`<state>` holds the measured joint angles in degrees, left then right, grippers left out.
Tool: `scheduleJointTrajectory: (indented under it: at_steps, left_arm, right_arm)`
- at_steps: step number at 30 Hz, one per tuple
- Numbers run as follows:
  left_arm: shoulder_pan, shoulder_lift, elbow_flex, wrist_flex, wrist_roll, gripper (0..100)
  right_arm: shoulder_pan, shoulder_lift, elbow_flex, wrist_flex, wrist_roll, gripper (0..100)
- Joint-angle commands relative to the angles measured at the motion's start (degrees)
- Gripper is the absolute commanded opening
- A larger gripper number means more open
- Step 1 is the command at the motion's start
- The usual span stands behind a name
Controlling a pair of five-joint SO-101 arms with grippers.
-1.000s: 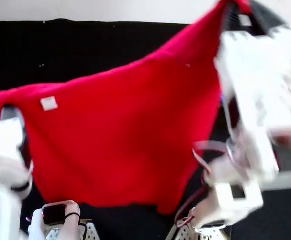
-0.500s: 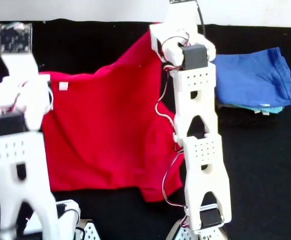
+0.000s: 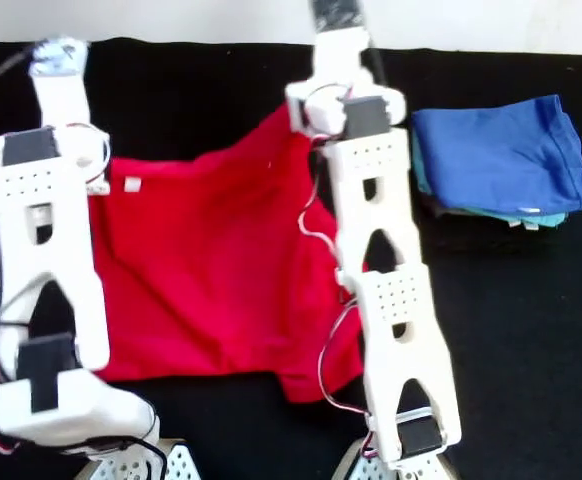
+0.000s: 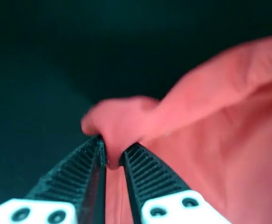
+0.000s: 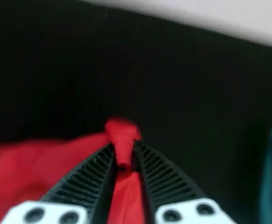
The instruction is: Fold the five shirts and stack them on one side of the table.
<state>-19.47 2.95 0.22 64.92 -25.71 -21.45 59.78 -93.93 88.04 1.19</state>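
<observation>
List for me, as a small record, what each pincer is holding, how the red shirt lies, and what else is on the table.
left pincer: shut on a bunched corner of the red shirt
right pincer: shut on another corner of the red shirt
red shirt: spread out between the two arms, over the black table
folded stack: beside the right arm, blue on top, teal edge beneath
task state: red shirt not yet folded

surface: we see a table [image 3: 531, 330] draped in matte black cloth | backdrop: we see a pale, plain wall [image 3: 171, 20] running as a strip beyond the table's far edge
</observation>
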Motion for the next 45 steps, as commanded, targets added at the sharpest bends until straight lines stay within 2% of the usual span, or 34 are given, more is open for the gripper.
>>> scheduleJointTrajectory:
  at_steps: [1, 3, 9, 14, 16, 20, 24, 28, 32, 38, 43, 45]
  left_arm:
    - [0.1, 2.9, -2.6, 0.5, -0.4, 1]
    - [-0.1, 4.4, -2.5, 0.6, -0.4, 1]
    - [-0.2, 5.4, -2.6, 3.8, -0.5, 1]
    - [-1.3, 5.3, -2.9, 5.2, -0.4, 1]
    - [-2.1, 5.2, -3.2, 5.8, -0.4, 1]
    - [-3.9, 3.4, -2.8, 6.2, -0.5, 1]
    - [-6.8, -0.6, -2.7, 6.2, -0.6, 1]
    - [-8.0, -3.6, -2.6, 6.2, -0.7, 1]
    - [-7.8, -4.2, -2.6, 7.1, -0.7, 1]
    - [-7.7, -4.2, -2.5, 7.3, -0.7, 1]
    - [-7.7, -4.2, -2.5, 7.0, -0.7, 1]
    - [-7.7, -4.2, -2.5, 7.0, -0.7, 1]
  right_arm:
    - [-5.3, 0.9, -0.2, 5.8, -0.5, 18.2]
    - [-7.8, 1.0, -0.5, 7.8, -0.4, 22.9]
    - [-8.1, 0.0, -6.5, 2.9, -0.9, 23.1]
    - [-8.0, 0.1, -6.7, 0.9, -7.8, 20.4]
    - [-8.0, 0.7, -6.1, 1.2, -7.9, 19.3]
    - [-7.6, 3.8, -2.2, 3.5, -3.3, 16.3]
    - [-3.6, 6.1, -2.2, 7.4, 3.6, 11.1]
    - [0.9, 7.3, -2.2, 7.7, 4.3, 8.7]
    - [2.1, 7.3, -2.2, 11.5, 4.4, 8.7]
    - [0.2, 2.8, -3.9, 13.1, 5.0, 9.1]
    - [-6.7, -4.0, 4.0, 13.2, 14.4, 21.6]
    - [-9.5, -6.5, 9.4, 13.1, 15.7, 22.6]
